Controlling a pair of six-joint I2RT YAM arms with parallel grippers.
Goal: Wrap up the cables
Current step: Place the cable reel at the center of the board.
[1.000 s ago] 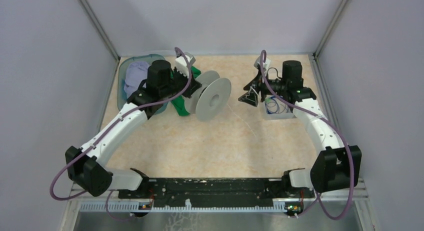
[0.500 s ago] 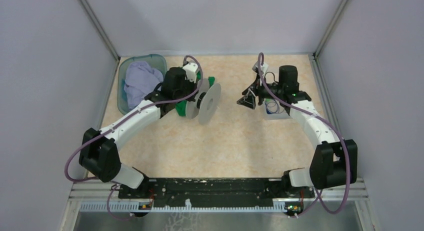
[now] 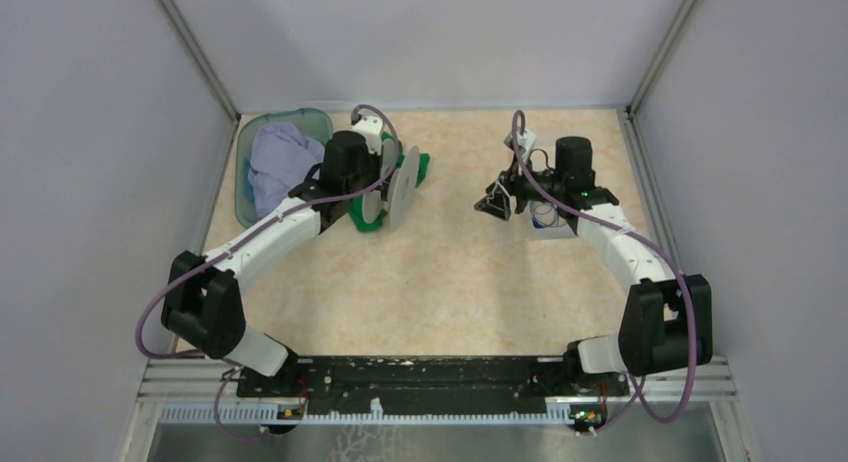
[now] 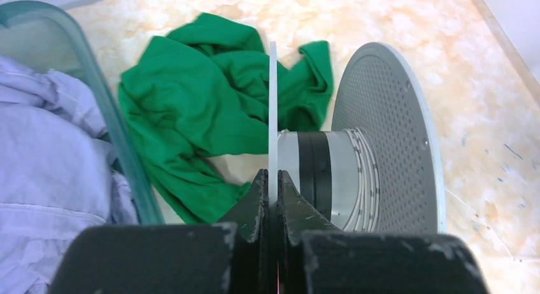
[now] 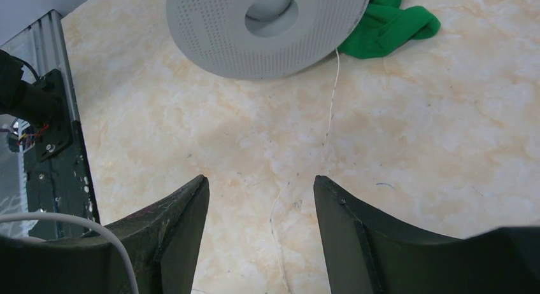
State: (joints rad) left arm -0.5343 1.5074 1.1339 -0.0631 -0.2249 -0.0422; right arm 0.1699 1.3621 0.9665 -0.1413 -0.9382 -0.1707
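On the table (image 5: 433,128), left end effector (image 4: 272,177) clamps spool (image 4: 382,128); whitish cable (image 5: 331,109) runs toward spread right end effector (image 5: 260,182).

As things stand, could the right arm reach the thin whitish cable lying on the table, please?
Probably yes: the right gripper hangs open over the whitish cable, with nothing between them. The spool at its far end looks clear of the path.

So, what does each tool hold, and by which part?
Left tool pinches the spool by its near flange's rim. Right tool is open, holding nothing.
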